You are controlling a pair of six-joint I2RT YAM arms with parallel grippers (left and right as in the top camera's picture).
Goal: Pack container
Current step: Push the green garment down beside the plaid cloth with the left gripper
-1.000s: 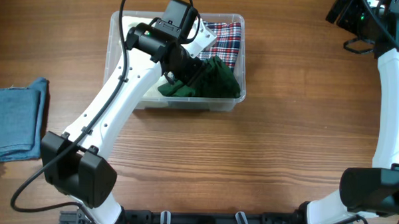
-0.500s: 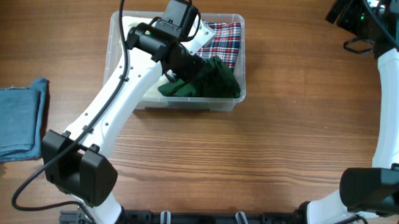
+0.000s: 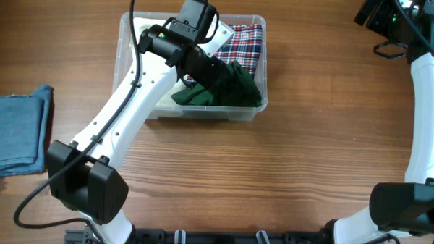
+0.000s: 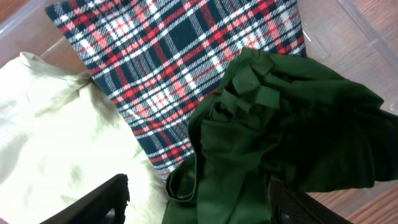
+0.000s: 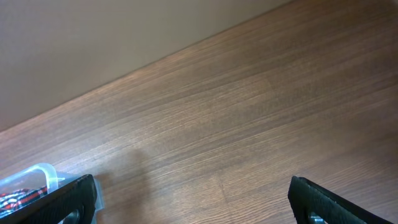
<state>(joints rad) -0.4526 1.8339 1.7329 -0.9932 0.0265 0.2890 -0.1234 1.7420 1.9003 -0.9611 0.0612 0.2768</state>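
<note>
The clear container (image 3: 132,57) stands at the back centre of the table. It holds a cream cloth (image 4: 56,137), a red-and-navy plaid cloth (image 3: 247,45) and a crumpled dark green cloth (image 3: 236,88). My left gripper (image 3: 204,82) hangs over the container, open, its fingers either side of the green cloth (image 4: 273,137) and apart from it. My right gripper (image 5: 193,205) is open and empty over bare wood at the far right; its arm (image 3: 428,93) runs along the right edge.
A folded blue denim cloth (image 3: 14,129) lies on the table at the left edge. The container's corner (image 5: 37,177) shows in the right wrist view. The table is brown wood.
My left gripper has hardly moved over the container. The green cloth stays in the container. The right arm has not moved.
</note>
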